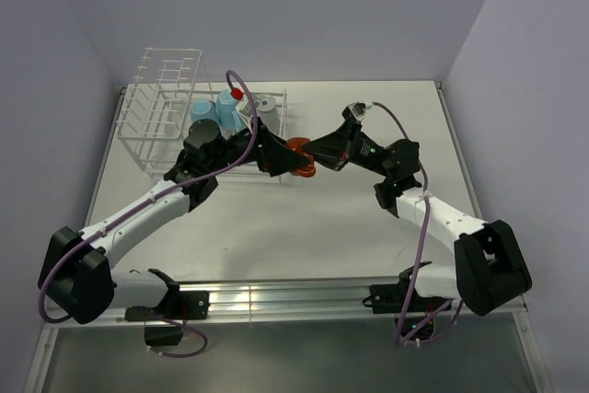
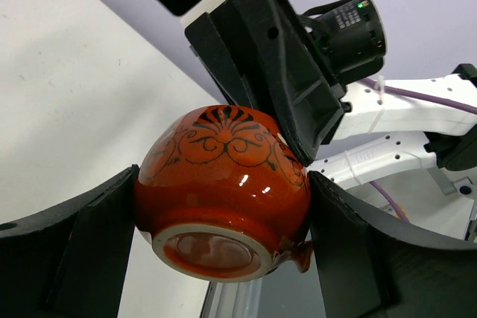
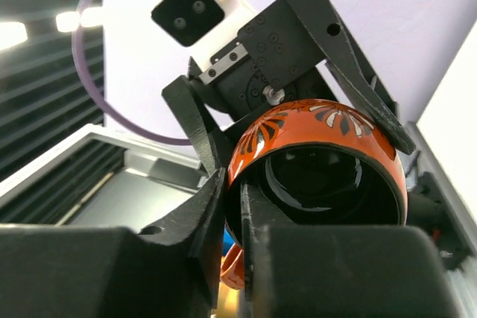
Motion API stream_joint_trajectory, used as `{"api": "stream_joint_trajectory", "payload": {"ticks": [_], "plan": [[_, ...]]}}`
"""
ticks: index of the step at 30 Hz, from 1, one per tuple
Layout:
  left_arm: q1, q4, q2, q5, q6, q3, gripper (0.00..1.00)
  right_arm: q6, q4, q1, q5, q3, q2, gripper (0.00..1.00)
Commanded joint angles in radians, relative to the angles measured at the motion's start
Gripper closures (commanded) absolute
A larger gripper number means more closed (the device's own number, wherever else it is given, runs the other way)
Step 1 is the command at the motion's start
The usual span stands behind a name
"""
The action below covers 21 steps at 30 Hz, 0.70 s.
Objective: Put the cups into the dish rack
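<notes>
The orange-red cup (image 1: 300,156) with black patterns hangs in the air between both grippers, just right of the dish rack (image 1: 161,89). My left gripper (image 1: 279,156) is shut on its round body, one jaw on each side, with the cup's base (image 2: 212,249) towards the left wrist camera. My right gripper (image 3: 235,217) pinches the cup's rim (image 3: 246,158), one finger inside the dark opening and one outside. Two light blue mugs (image 1: 204,113) and a pale grey-blue mug (image 1: 267,107) sit in the rack's low tray. I cannot make out the clear tumbler.
The white wire rack stands at the table's far left, its tall grid section on the left end. The left arm (image 1: 147,209) lies over the rack's front right corner. The right arm (image 1: 433,209) reaches in from the right. Walls enclose the table on three sides.
</notes>
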Motion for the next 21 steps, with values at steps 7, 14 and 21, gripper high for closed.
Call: {"api": "stream_joint_trajectory", "payload": {"ticks": [7,14,21], "plan": [[-0.020,-0.051,-0.057,-0.029,0.042,0.038,1.00,-0.347,-0.448,0.011,0.126,0.114,-0.129,0.58],[-0.018,-0.078,-0.062,-0.063,0.052,0.036,1.00,-0.503,-0.732,0.001,0.221,0.174,-0.212,0.52],[0.015,-0.212,-0.070,-0.122,0.083,0.074,1.00,-0.649,-1.024,-0.015,0.362,0.226,-0.297,0.50]]}}
